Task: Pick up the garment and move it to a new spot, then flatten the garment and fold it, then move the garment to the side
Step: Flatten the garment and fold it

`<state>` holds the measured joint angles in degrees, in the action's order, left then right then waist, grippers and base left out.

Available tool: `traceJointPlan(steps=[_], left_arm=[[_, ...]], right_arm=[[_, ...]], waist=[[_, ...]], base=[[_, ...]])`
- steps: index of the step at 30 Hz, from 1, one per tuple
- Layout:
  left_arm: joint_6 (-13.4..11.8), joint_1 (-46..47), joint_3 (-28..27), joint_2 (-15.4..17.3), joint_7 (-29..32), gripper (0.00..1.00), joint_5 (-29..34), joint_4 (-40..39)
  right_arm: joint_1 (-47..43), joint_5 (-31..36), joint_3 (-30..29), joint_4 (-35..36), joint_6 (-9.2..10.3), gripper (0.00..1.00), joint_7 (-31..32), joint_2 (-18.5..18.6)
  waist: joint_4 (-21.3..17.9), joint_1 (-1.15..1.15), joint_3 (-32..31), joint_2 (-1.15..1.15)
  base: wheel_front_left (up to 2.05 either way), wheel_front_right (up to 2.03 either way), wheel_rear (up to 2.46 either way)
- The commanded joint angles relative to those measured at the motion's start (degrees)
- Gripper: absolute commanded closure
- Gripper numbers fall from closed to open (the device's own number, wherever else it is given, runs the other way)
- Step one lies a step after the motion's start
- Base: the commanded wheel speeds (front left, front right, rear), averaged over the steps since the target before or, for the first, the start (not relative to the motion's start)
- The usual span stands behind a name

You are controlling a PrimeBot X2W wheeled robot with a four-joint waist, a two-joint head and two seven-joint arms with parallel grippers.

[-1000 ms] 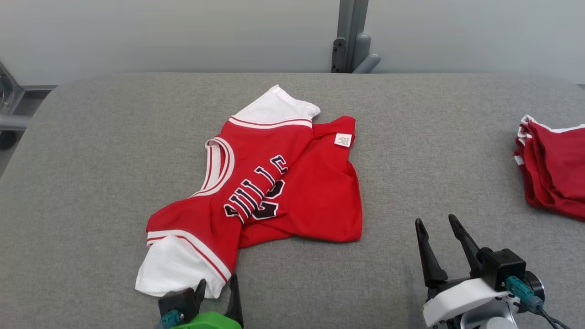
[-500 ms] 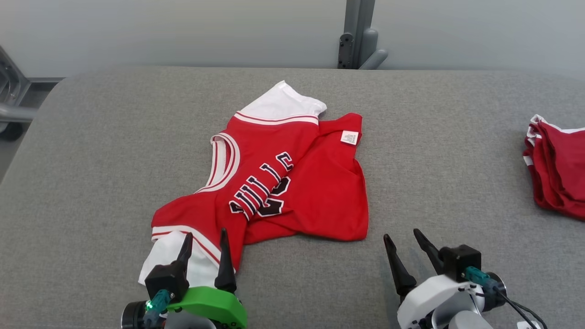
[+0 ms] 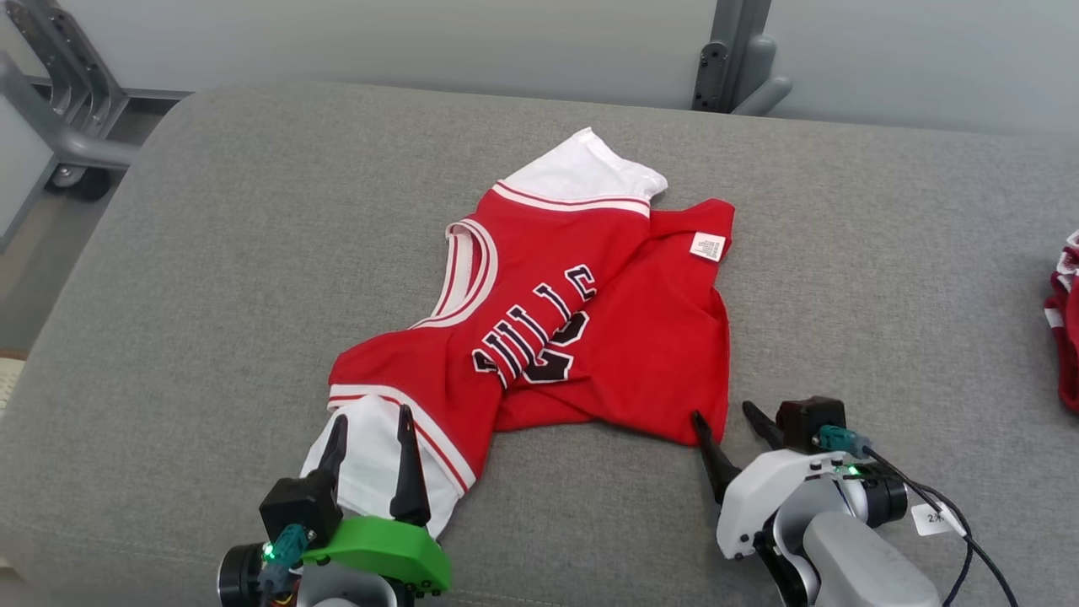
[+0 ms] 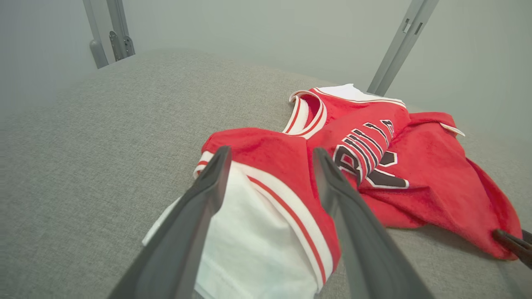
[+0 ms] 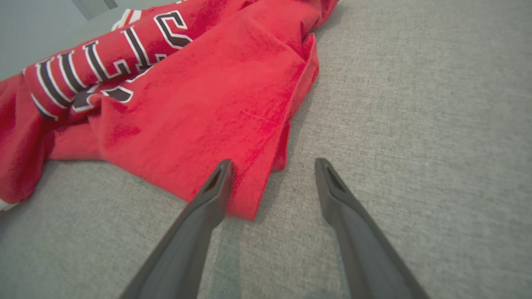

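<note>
The left gripper (image 3: 372, 415), jaws wide apart, is hovering over the jersey (image 3: 641, 354) sleeve; the right gripper (image 3: 722, 411), jaws apart, is straddling its red corner.

A grey fabric-covered table (image 3: 211, 253) carries a crumpled red-and-white jersey (image 3: 641, 337) near its middle, red clothes (image 3: 1066, 337) at its right edge.

The garment (image 3: 539, 337) lies mid-tabletop (image 3: 211, 253). The left claw (image 3: 372, 415) is at the garment's 7 o'clock, over its near sleeve. The right claw (image 3: 722, 411) is at its 5 o'clock, one finger at the hem corner. A stack of clothes (image 3: 1064, 329) lies well apart at 3 o'clock. Behind the tabletop, a post (image 3: 733, 59) stands at 1 o'clock and a frame (image 3: 59, 126) at 10.
</note>
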<state>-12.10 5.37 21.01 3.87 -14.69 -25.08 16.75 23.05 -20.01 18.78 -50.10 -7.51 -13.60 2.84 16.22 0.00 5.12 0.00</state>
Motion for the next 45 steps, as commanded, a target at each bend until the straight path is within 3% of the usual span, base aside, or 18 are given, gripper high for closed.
traceJointPlan(steps=[1,2,4,5,10,17,23,30,31,32,33,41,45], left_arm=[[0.0,1.0,-0.1,-0.1,-0.2,0.0,0.2,0.1],[0.0,1.0,-0.2,-0.1,-0.3,0.0,0.2,0.1],[-0.1,0.9,-0.4,-0.1,-0.4,0.0,0.2,0.2],[-0.3,0.8,-0.6,-0.1,-0.4,0.0,0.2,0.2],[-0.5,0.0,-1.5,-0.1,-0.5,0.0,0.1,0.5],[-0.5,-1.4,-2.4,-0.2,-0.5,0.0,0.2,0.4],[-0.3,-2.3,-2.6,-0.4,-0.5,0.0,0.4,-0.2],[0.0,-1.8,-2.6,-0.6,-0.5,0.0,0.6,-0.2],[0.1,-1.6,-2.6,-0.6,-0.5,0.0,0.6,-0.2],[0.1,-1.4,-2.5,-0.6,-0.5,0.0,0.7,-0.2],[0.1,-1.2,-2.6,-0.7,-0.5,0.0,0.7,-0.1],[0.4,-0.8,-2.9,-0.8,-0.5,0.0,0.9,0.4],[0.4,-0.6,-3.0,-0.8,-0.5,0.0,1.0,0.3]], right_arm=[[0.9,-0.4,0.6,-0.8,0.05,0.0,0.2,0.3],[1.6,-1.2,1.4,-1.8,0.05,0.0,0.1,0.4],[2.7,-2.5,2.7,-3.3,0.05,0.81,-0.1,0.7],[3.0,-3.1,3.6,-3.8,0.05,1.0,-0.3,0.8],[3.4,-6.6,6.1,-3.3,0.07,1.0,-1.1,2.9],[0.3,-11.9,4.7,3.1,0.07,1.0,-1.4,8.3],[-2.8,-14.2,0.0,10.7,0.07,1.0,2.2,14.5],[-5.7,-13.3,-6.4,13.0,0.07,1.0,7.1,16.0],[-5.9,-11.7,-7.8,12.3,0.07,0.63,7.0,16.6],[-6.1,-10.9,-9.2,11.4,0.07,0.17,6.8,16.7],[-6.1,-10.3,-10.5,10.9,0.07,0.0,6.5,16.2],[-5.0,-3.8,-16.3,11.0,0.06,0.0,4.9,15.4],[-4.7,-1.8,-14.8,14.8,0.04,0.0,6.2,13.8]], waist=[[0.6,0.0,0.5,0.0],[0.6,0.0,0.6,0.0],[0.5,0.0,0.6,0.0],[0.3,0.0,0.5,0.0],[-1.5,0.0,-0.5,0.0],[-4.8,0.0,-2.0,0.0],[-6.6,0.0,-2.3,0.0],[-7.1,0.0,-1.5,0.0],[-7.1,0.0,-1.3,0.0],[-7.1,0.0,-1.2,0.0],[-7.1,0.0,-1.1,0.0],[-7.2,0.0,-0.8,0.0],[-7.4,0.0,-0.5,0.0]], base=[[0.0,0.0,0.0],[0.0,0.0,0.0],[0.0,0.0,0.0],[0.0,0.0,0.0],[0.0,0.0,0.0],[0.0,0.0,0.0],[0.0,0.0,0.0],[0.0,0.0,0.0],[0.0,0.0,0.0],[0.0,0.0,0.0],[0.0,0.0,0.0],[0.0,0.0,0.0],[0.0,0.0,0.0]])
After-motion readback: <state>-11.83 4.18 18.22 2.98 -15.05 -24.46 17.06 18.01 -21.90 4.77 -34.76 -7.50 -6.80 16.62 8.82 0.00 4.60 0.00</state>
